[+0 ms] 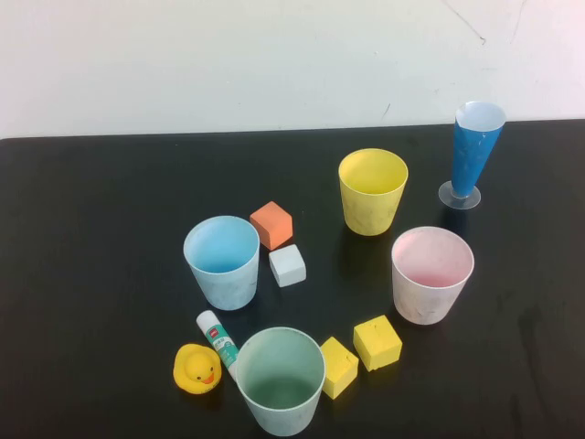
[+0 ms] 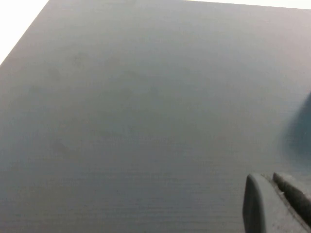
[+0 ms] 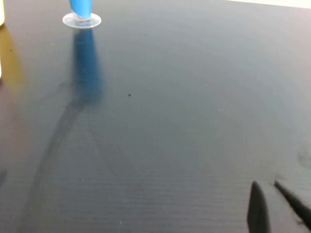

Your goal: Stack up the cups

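- Left pincer (image 2: 272, 187): out of the high view; its wrist view shows two finger tips lying nearly together over bare black bench (image 2: 146, 121), holding nothing, with no cup near it
- Right pincer (image 3: 272, 194): likewise out of the high view; tips set narrow and empty over bare bench, the blue cone (image 3: 80, 7) on its clear base well ahead of it and a sliver of the yellow cup (image 3: 1, 14) off to the side of that
- Cups: all four stand upright and apart, none nested: light blue cup (image 1: 222, 262), green cup (image 1: 281, 380), yellow cup (image 1: 372, 190), pink cup (image 1: 431, 273). Stacking not yet begun, in my judgement
- Clutter: orange block (image 1: 271, 224) and white block (image 1: 287, 265) sit just beside the light blue cup; glue stick (image 1: 218, 337) and duck (image 1: 196, 368) crowd the green cup; two yellow blocks (image 1: 377, 342) lie between green and pink
- Risks: an approaching finger could knock a block or the glue stick and shove a cup; thin tapered walls may slip or tip under a pinch on the rim; a tilted cup may jam rather than seat; the cone could be toppled on the way to the yellow cup
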